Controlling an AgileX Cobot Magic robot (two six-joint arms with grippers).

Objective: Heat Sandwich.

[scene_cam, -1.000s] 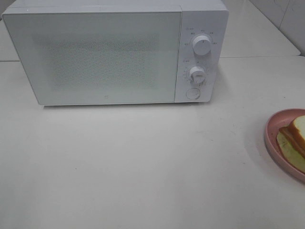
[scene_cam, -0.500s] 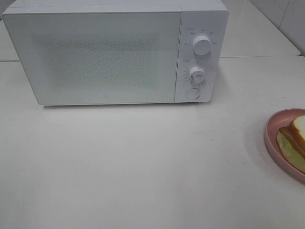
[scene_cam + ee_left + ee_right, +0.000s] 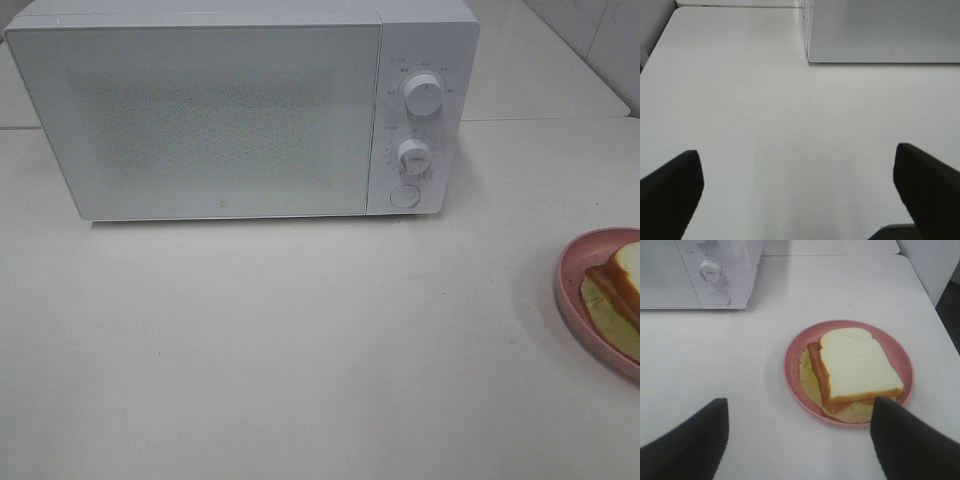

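White tabletop (image 3: 300, 350) seen from the high camera, with a closed white microwave (image 3: 240, 110) toward 12 o'clock and its two dials (image 3: 425, 95) stacked on the right-hand panel. Sandwich (image 3: 855, 367), white bread over brown filling and a yellow-green layer, lies on a pink plate (image 3: 800, 347) at 3 o'clock, partly cut off by the frame edge. Left gripper (image 3: 800, 192): jaws spread wide over bare table, holding nothing, facing the microwave's lower left corner. Right gripper (image 3: 800, 440): jaws apart and empty, just short of the plate.

Risks, as judged: the door is not yet opened, so carrying the plate first would leave nowhere to set it. A grip on the shallow rim could tilt the plate and slide the loosely stacked layers off. Pulling the door may drag the light microwave.
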